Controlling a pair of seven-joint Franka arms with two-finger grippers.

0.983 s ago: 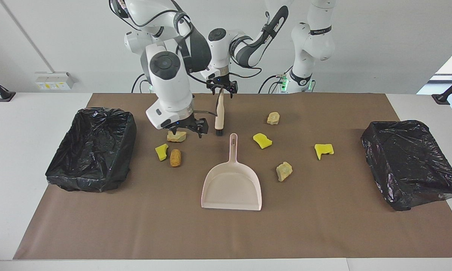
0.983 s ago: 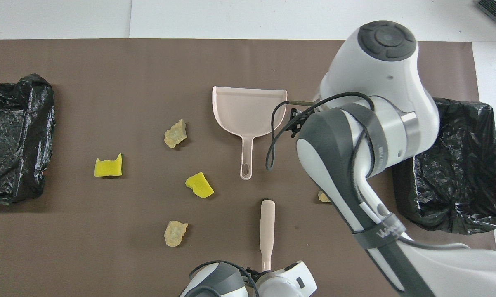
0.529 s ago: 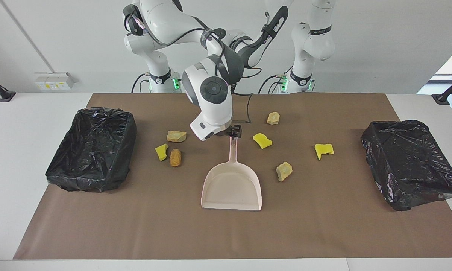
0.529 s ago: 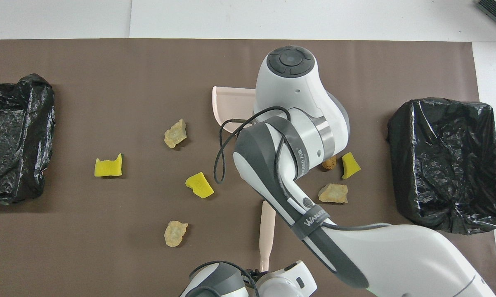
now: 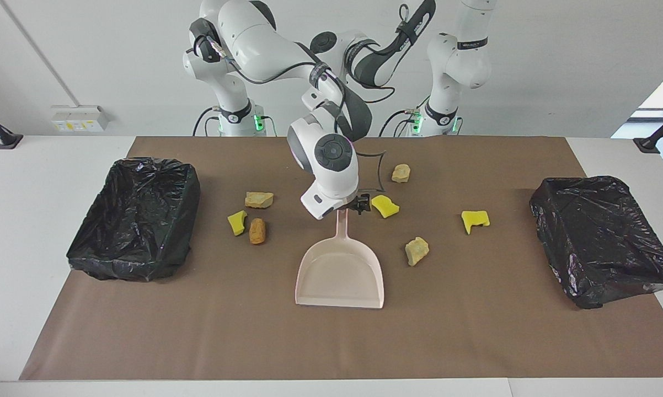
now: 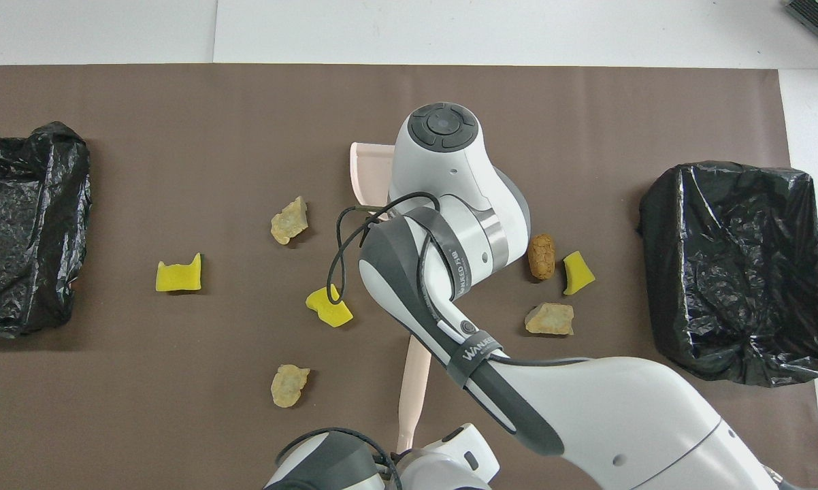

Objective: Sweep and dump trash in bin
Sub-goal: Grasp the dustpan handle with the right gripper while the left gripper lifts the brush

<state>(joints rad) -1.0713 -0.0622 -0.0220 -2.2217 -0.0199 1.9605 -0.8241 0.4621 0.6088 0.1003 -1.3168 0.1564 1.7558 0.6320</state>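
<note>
Our left end effector [image 6: 399,457] is clamped shut on the brush [image 6: 414,376] handle near the bench's robot-side edge, ready to sweep. Our right end effector [image 5: 358,204] hangs open at the dustpan [image 5: 340,270] handle, probably to steady it. The trash [image 5: 385,205] lies scattered mid-bench around the dustpan, between the bins [image 5: 135,218] at both ends.

White table [image 5: 44,165]: brown mat [image 5: 475,331]; on mat two black-lined bins [image 5: 135,218], pink dustpan [image 5: 340,275], seven scraps [image 5: 417,251].

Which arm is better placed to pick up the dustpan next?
Right. The right tool, open, is over the dustpan handle; the left tool is shut on the brush.
</note>
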